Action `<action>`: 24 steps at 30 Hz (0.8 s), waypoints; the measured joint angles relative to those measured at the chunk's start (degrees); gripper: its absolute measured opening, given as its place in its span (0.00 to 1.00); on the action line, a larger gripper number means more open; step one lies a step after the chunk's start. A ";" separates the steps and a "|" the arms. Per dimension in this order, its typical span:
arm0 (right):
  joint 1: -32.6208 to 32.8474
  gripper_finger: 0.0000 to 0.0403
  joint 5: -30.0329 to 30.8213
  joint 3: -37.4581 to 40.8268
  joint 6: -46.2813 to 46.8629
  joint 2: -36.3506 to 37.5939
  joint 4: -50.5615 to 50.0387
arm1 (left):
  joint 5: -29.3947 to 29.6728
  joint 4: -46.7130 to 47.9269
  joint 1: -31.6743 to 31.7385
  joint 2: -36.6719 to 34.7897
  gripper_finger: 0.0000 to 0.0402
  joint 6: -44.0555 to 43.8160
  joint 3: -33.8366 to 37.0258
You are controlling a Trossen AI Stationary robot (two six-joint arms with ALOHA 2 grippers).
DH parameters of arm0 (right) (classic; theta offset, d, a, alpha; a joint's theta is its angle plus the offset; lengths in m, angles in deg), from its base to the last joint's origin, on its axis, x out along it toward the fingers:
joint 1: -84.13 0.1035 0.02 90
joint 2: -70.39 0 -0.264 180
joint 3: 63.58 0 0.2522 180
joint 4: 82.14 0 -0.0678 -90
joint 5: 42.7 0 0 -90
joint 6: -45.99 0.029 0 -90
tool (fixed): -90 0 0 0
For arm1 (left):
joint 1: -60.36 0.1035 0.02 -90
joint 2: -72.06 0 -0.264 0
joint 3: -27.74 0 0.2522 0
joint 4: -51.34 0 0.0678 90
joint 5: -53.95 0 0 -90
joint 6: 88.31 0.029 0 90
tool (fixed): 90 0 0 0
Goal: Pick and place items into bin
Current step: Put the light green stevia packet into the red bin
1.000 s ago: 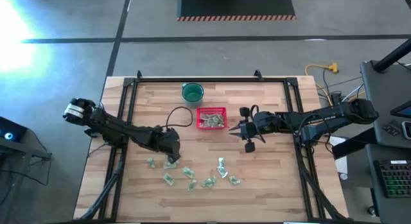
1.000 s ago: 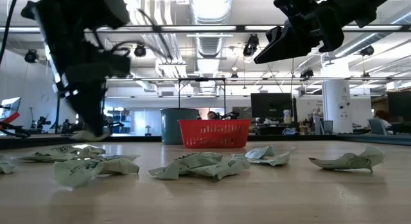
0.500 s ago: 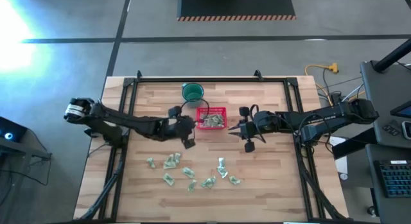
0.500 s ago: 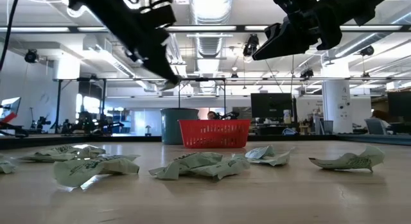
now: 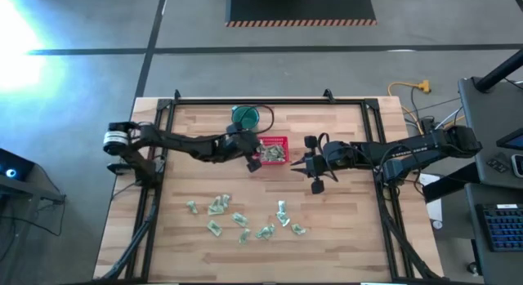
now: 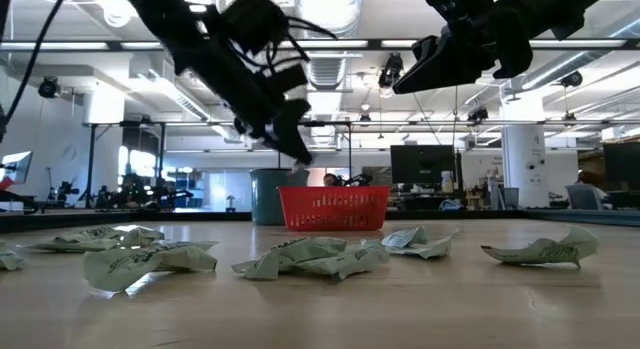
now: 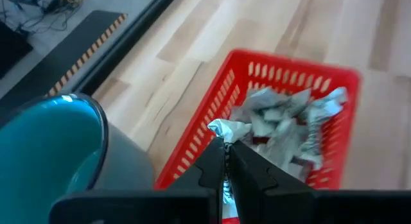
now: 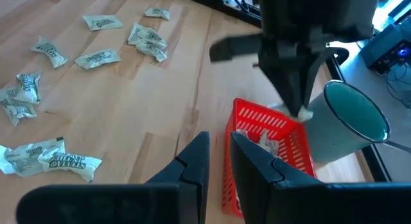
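The red mesh basket (image 5: pixel 280 142) stands mid-table and holds several pale green-and-white wrapped pieces (image 7: pixel 282 121). Several more wrapped pieces (image 5: pixel 239 220) lie loose on the wood nearer the front edge. My left gripper (image 5: pixel 254 162) hangs above the basket's left rim (image 7: pixel 212 115), shut on one wrapped piece. My right gripper (image 5: pixel 315 169) waits in the air just right of the basket, its fingers a narrow gap apart (image 8: pixel 218 153) and holding nothing. The right wrist view also shows the left gripper (image 8: pixel 297 102) over the basket (image 8: pixel 257 131). My left gripper pinches one wrapped piece between its two fingertips, coming from above and slanting toward the basket. A crinkled end of the piece (image 7: pixel 226 129) sticks out past the fingertips. The piece is lifted clear, above the basket's left rim.
A round dark green cup (image 5: pixel 244 117) stands close behind the basket's far-left corner, near the left gripper. Black frame rails run along the table's left, right and far sides. Bare wood lies between the basket and the loose pieces.
My left gripper has risen from the loose pieces near the table's front left and moved toward the far right, reaching the basket's left rim with one piece lifted clear. The remaining pieces have kept their places. The right arm has kept still.
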 joint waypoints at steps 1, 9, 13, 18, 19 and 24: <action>0.00 0.13 0.00 0.00 0.00 0.00 -0.03 | -0.02 -0.31 0.21 1.02 0.01 0.00 -0.23; 0.00 0.13 0.00 0.00 -0.85 0.00 -0.08 | -0.57 -0.54 0.35 4.52 0.06 2.56 -2.29; 0.00 0.13 0.02 0.00 -0.85 0.00 -0.09 | -0.63 -0.61 0.35 4.36 0.16 2.94 -2.86; 0.00 0.13 0.13 0.00 -0.85 0.00 -0.10 | -0.59 -0.45 0.35 3.65 0.30 2.62 -3.07; 0.00 0.13 0.13 0.00 -0.85 0.00 -0.08 | -0.59 -0.41 0.35 3.52 0.32 2.62 -3.02; 0.00 0.13 0.11 0.02 -0.85 0.00 -0.10 | -0.70 -0.44 0.34 2.96 0.40 2.29 -2.96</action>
